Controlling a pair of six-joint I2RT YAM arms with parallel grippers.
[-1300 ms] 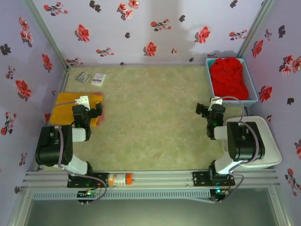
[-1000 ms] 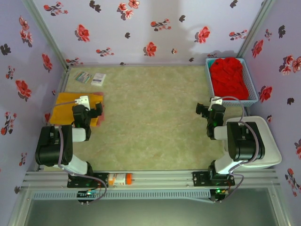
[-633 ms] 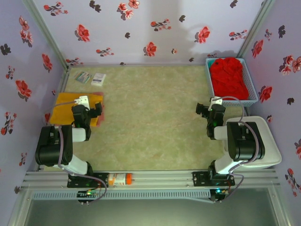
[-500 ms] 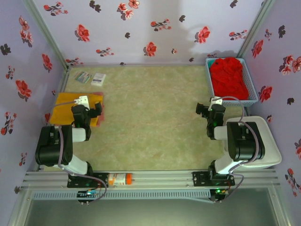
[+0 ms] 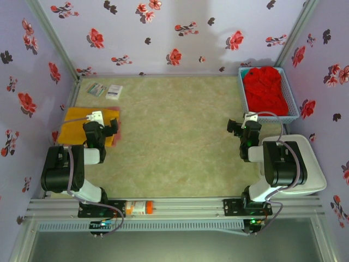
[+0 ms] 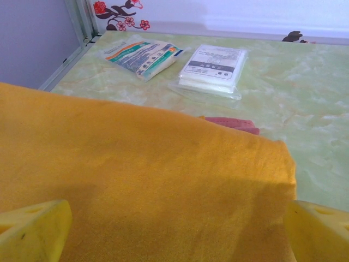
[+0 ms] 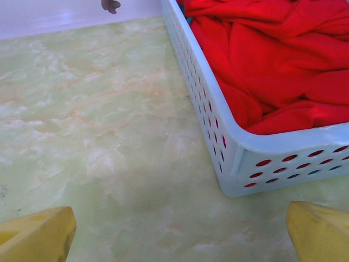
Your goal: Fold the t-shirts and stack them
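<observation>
A folded orange-yellow t-shirt (image 5: 79,124) lies at the table's left edge, with the edge of a red t-shirt (image 6: 232,122) peeking out beneath it. My left gripper (image 5: 102,131) hovers low over the orange cloth (image 6: 142,180), open, its yellow fingertips (image 6: 34,230) far apart with nothing between them. A heap of crumpled red t-shirts (image 5: 264,89) fills the blue basket (image 5: 295,107) at the back right. My right gripper (image 5: 241,129) stands open over bare table just in front of the basket's near left corner (image 7: 240,164). The red t-shirts (image 7: 272,60) rise above the basket rim.
Two flat plastic packets (image 5: 97,89) (image 5: 114,91) lie at the back left, beyond the orange shirt. An orange-and-white item (image 5: 138,207) sits on the front rail. Flowered walls close in the table on three sides. Bare marbled tabletop (image 5: 174,136) spans the middle.
</observation>
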